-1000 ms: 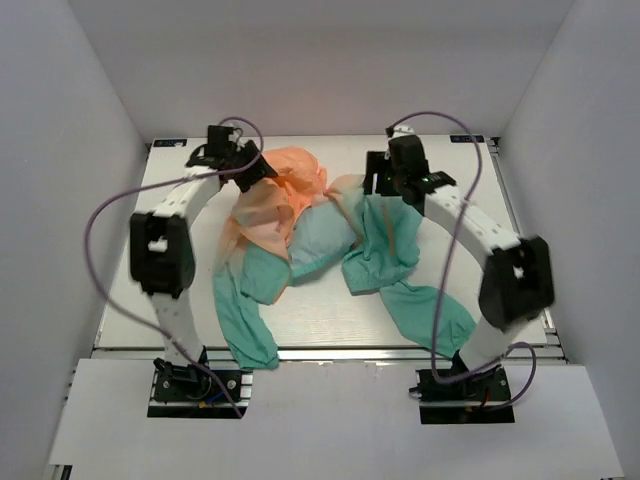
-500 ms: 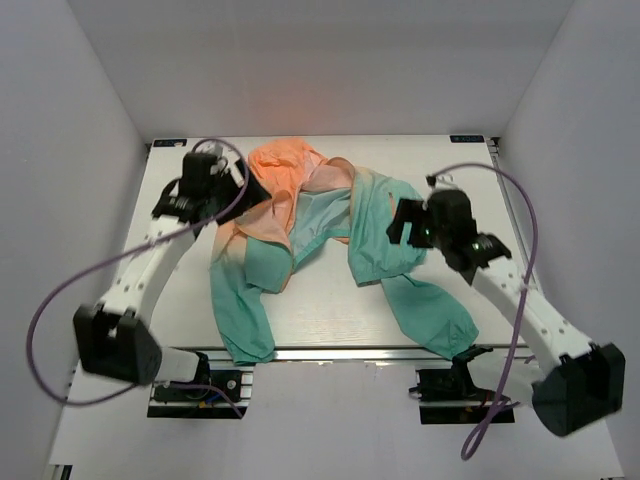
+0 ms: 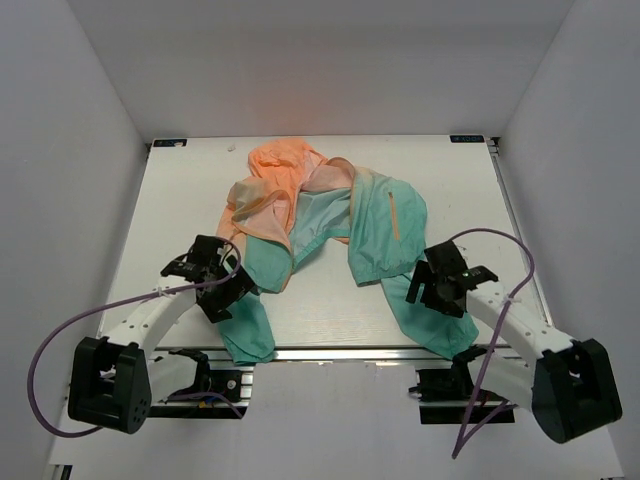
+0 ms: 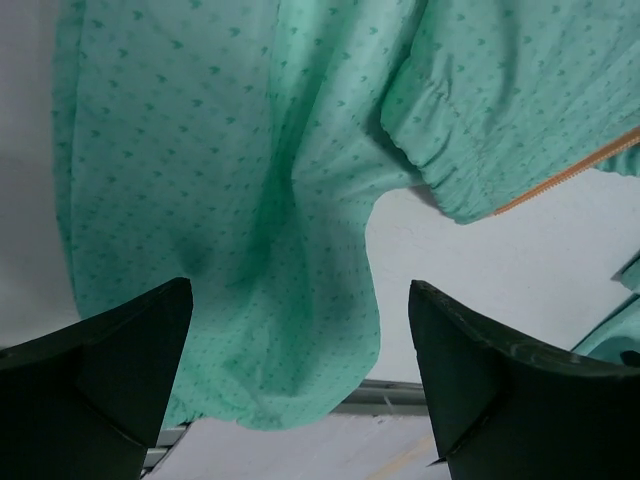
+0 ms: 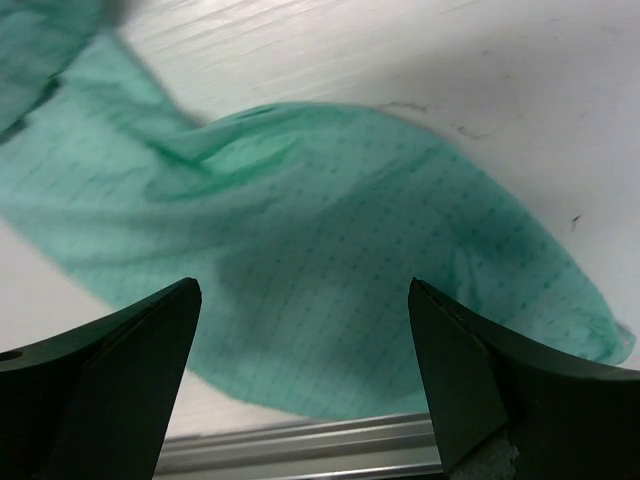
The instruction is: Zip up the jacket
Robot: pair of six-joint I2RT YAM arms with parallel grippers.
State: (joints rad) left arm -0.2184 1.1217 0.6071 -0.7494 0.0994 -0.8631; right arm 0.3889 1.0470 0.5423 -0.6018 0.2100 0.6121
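The jacket [image 3: 320,225] lies open on the white table, peach-orange hood [image 3: 285,170] at the far side and teal sleeves trailing toward the near edge. An orange pocket zip [image 3: 393,215] shows on its right panel. A strip of orange zipper edge [image 4: 565,182] runs along a teal hem in the left wrist view. My left gripper [image 3: 230,290] [image 4: 300,290] hovers open over the left sleeve [image 4: 250,200], holding nothing. My right gripper [image 3: 428,290] [image 5: 305,285] hangs open over the right sleeve [image 5: 330,260], also empty.
The table's aluminium front rail [image 4: 395,395] [image 5: 350,440] runs just below both sleeve ends. Purple cables [image 3: 50,350] loop from each arm. White walls close in the table on the left, right and far sides.
Both arms have pulled back from the jacket's far part to the near edge and lowered. Their jaws have opened. The released jacket now lies flatter and more spread out.
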